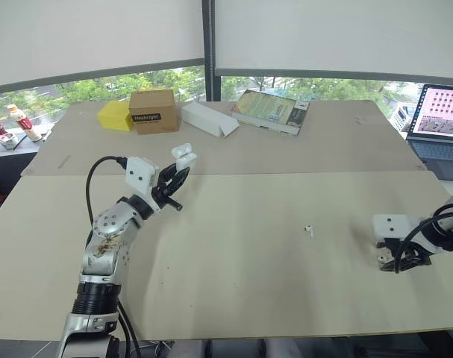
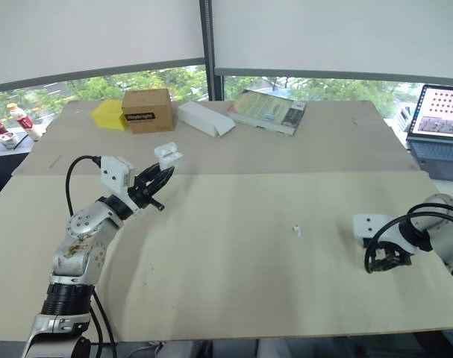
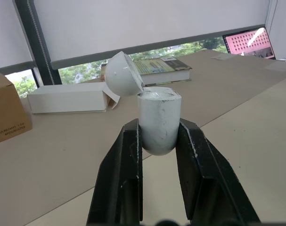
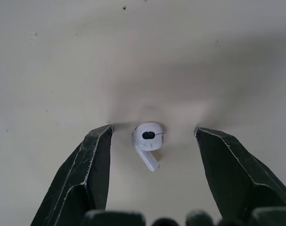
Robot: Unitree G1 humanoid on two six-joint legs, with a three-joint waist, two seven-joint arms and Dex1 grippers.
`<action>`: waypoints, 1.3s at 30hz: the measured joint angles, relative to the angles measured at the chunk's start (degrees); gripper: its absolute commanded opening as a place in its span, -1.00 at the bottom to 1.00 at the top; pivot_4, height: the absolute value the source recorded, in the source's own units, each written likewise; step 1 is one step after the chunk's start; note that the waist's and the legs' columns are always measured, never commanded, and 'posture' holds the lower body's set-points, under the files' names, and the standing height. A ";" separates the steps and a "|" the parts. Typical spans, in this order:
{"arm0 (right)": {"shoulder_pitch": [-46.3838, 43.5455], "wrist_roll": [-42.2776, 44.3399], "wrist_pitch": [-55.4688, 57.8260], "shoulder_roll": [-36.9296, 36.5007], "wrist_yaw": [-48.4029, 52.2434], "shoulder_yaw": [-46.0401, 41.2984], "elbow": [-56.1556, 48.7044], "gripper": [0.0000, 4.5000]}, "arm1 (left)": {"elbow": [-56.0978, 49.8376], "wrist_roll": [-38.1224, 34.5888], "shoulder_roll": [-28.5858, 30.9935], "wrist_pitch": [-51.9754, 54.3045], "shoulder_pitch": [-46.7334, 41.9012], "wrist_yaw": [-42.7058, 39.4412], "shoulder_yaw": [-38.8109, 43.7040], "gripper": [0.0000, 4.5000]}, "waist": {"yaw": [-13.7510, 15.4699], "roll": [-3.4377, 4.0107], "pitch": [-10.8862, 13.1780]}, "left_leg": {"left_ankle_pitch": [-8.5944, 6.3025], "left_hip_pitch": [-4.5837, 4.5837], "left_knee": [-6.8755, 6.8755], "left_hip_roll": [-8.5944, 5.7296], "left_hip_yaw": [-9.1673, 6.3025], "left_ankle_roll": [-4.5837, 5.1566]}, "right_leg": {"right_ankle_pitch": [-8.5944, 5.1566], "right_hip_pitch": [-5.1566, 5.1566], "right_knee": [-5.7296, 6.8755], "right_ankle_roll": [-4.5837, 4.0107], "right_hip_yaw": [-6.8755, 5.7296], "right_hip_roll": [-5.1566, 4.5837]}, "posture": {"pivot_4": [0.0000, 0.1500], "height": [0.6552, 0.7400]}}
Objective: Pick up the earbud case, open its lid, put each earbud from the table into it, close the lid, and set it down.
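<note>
While the left fingers (image 3: 133,150) are up in the air over the left part of the bench (image 1: 248,283), they pinch the white earbud case (image 3: 158,117) from both sides. The case is off the bench and does not touch it. Its lid (image 3: 123,74) is open and tips back to one side. I cannot see what is in the case.

Over on the right side of the bench, the right fingers (image 4: 96,155) are down low and spread wide. One white earbud (image 4: 148,136) lies on the bench between them. It does not touch either finger.

A second earbud (image 1: 309,230) lies by itself near the middle of the bench. It sits between the two arms, nearer the right one and well apart from the case.

At the far edge of the bench, by the window, there is a row of things: a yellow block (image 1: 116,115), a brown box (image 1: 153,111), a long white box (image 1: 209,119) and a book (image 1: 271,112). A laptop (image 1: 439,123) with its screen lit is at the far right.
</note>
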 measured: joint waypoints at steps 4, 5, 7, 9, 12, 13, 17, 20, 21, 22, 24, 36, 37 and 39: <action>0.00 -0.13 2.02 0.08 -1.00 -0.23 -0.20 0.38 | 0.00 0.00 -0.39 0.00 0.00 0.13 -0.11 -0.78 | -0.05 0.00 0.00 | 0.00 0.00 0.03 0.00 0.00 0.00 | 0.00 0.00 0.00 0.00 0.01 -0.01 | 1.00 1.00; 0.00 -0.13 2.36 0.08 -0.98 -0.23 -0.30 0.38 | 0.00 0.00 -0.41 0.00 0.00 0.14 -0.12 -0.78 | -0.05 0.00 0.00 | 0.00 0.00 0.03 0.00 0.00 0.00 | 0.00 0.00 0.01 0.00 0.01 -0.01 | 1.00 1.00; 0.00 -0.34 2.78 0.08 -0.88 -0.23 -0.55 0.38 | 0.00 0.00 -0.41 0.00 0.00 0.14 -0.11 -0.78 | -0.05 0.00 0.00 | 0.00 0.00 0.02 0.00 0.00 0.00 | 0.00 0.00 0.01 0.00 0.00 0.00 | 1.00 1.00; -0.01 -0.62 2.78 0.08 -0.85 -0.23 -0.66 0.38 | 0.00 0.00 -0.42 0.00 0.01 0.16 -0.11 -0.78 | -0.04 0.00 0.00 | 0.00 0.00 0.03 -0.01 0.01 0.00 | 0.00 0.00 0.01 0.00 0.00 -0.01 | 1.00 1.00; -0.25 -1.28 2.76 0.22 -0.70 -0.19 -0.59 0.38 | 0.00 0.00 -0.46 -0.01 0.15 0.25 -0.10 -0.78 | -0.04 0.00 0.00 | 0.00 0.00 0.03 -0.01 0.01 0.00 | 0.00 0.00 0.01 0.00 0.01 0.00 | 1.00 1.00; -0.39 -1.61 2.69 0.25 -0.63 -0.14 -0.53 0.38 | -0.01 0.00 -0.51 -0.01 0.23 0.27 -0.10 -0.78 | -0.04 0.00 0.00 | 0.00 0.00 0.03 0.00 0.01 0.00 | 0.00 0.00 0.01 0.00 0.00 0.00 | 1.00 1.00; -1.32 -3.47 -0.15 0.26 -0.21 0.70 0.06 0.38 | -0.12 0.01 -1.02 -0.01 0.35 0.44 -0.11 -0.78 | -0.05 0.00 0.00 | 0.00 0.00 0.03 -0.01 0.02 0.00 | 0.00 0.00 0.01 0.00 0.00 0.00 | 1.00 1.00; -1.77 -4.73 -2.59 0.40 -0.16 1.08 0.31 0.38 | -0.18 0.01 -1.43 -0.01 0.38 0.73 -0.13 -0.78 | -0.06 0.00 0.00 | 0.03 0.00 0.03 -0.01 0.02 -0.05 | 0.00 0.00 0.01 0.00 0.01 0.00 | 1.00 1.00; -1.97 -5.04 -2.64 0.61 0.00 1.10 0.34 0.38 | -0.18 0.01 -1.52 -0.01 0.38 0.79 -0.14 -0.78 | -0.08 0.00 0.00 | 0.03 0.00 0.03 -0.01 0.02 -0.05 | 0.00 0.00 0.01 0.00 0.00 0.00 | 1.00 1.00; -2.11 -5.30 -2.64 0.83 0.13 1.09 0.35 0.38 | -0.18 0.02 -1.59 -0.01 0.39 0.83 -0.15 -0.78 | -0.11 0.00 0.00 | 0.03 0.01 0.03 0.00 0.02 -0.05 | 0.00 0.01 0.01 0.00 0.01 0.00 | 1.00 1.00; -2.39 -5.84 -2.64 1.19 0.27 1.09 0.36 0.38 | -0.18 0.03 -1.65 -0.01 0.41 0.86 -0.17 -0.78 | -0.14 -0.01 0.00 | 0.02 0.04 0.03 0.00 0.02 -0.04 | 0.00 0.03 0.01 0.00 0.00 0.01 | 1.00 1.00; -3.42 -7.27 -3.61 2.44 1.10 1.06 0.48 0.38 | -0.99 0.06 -1.72 -0.01 1.19 1.42 -0.20 -0.78 | -0.51 -0.02 -0.01 | 0.00 0.17 0.02 0.02 -0.01 -0.01 | 0.00 0.15 -0.01 0.00 0.00 0.03 | 1.00 1.00; -3.41 -7.32 -3.63 2.47 1.12 1.05 0.32 0.38 | -1.22 0.06 -1.74 -0.01 1.35 1.50 -0.20 -0.78 | -0.51 -0.02 -0.01 | 0.00 0.17 0.02 0.02 -0.01 -0.01 | 0.00 0.15 -0.01 0.00 0.00 0.03 | 1.00 1.00; -3.20 -7.37 -3.64 2.48 1.24 0.91 -0.23 0.38 | -1.48 0.08 -2.06 -0.01 1.82 1.67 -0.31 -0.78 | -0.53 -0.02 -0.01 | 0.00 0.18 0.02 0.03 -0.01 -0.01 | 0.00 0.15 -0.01 0.00 0.00 0.04 | 1.00 1.00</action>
